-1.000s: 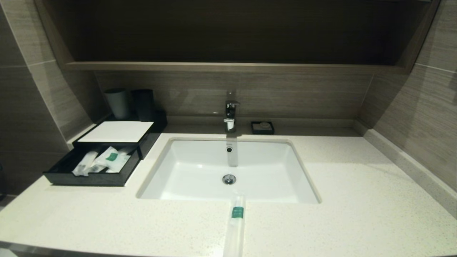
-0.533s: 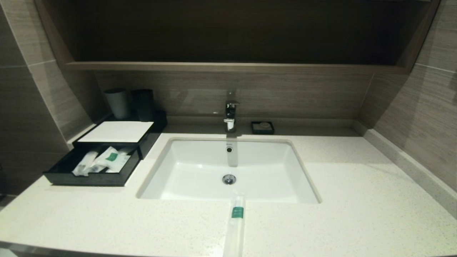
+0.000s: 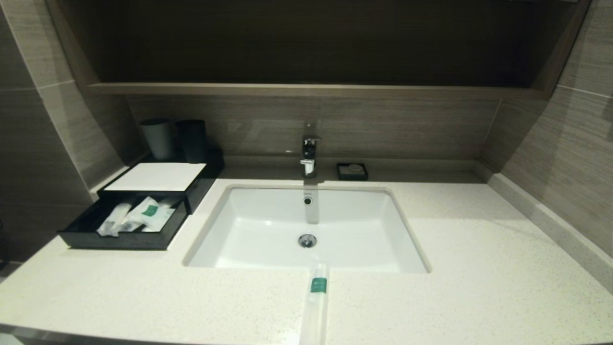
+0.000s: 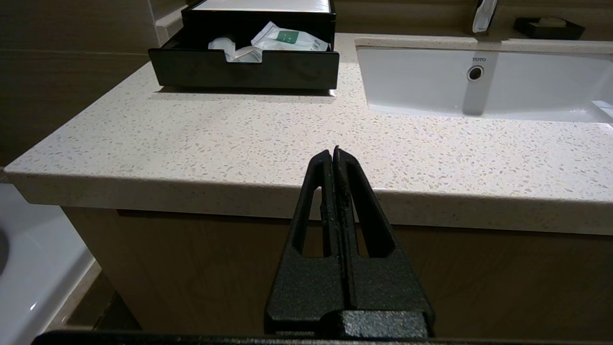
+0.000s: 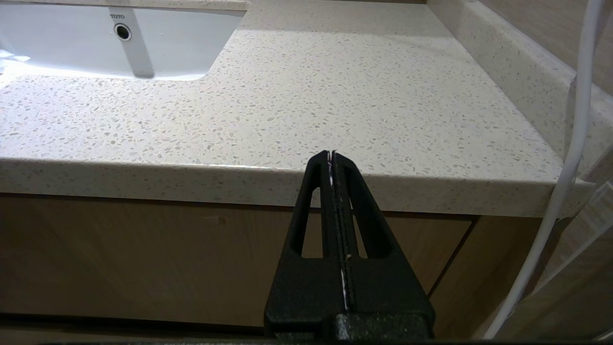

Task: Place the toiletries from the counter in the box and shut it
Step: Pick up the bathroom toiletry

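Counter (image 3: 479, 268): speckled stone, sink (image 3: 268, 230) set in.
Box (image 3: 158, 177): back left, drawer pulled open, sachets (image 3: 139, 215) laid inside.
Sachet (image 3: 316, 302): front edge, below sink.
Left gripper (image 4: 335, 155): pressed together, held off counter edge.
Right gripper (image 5: 331, 158): pressed together, likewise.

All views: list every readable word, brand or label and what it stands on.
"TOTO": on the sink basin wall above the overflow hole.
Green label on the sachet lying on the counter: too small.
Green label on the sachet in the drawer: blurred.

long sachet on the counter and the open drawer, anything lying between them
Nothing: the head view shows bare counter and the sink's corner between the long sachet and the open drawer.
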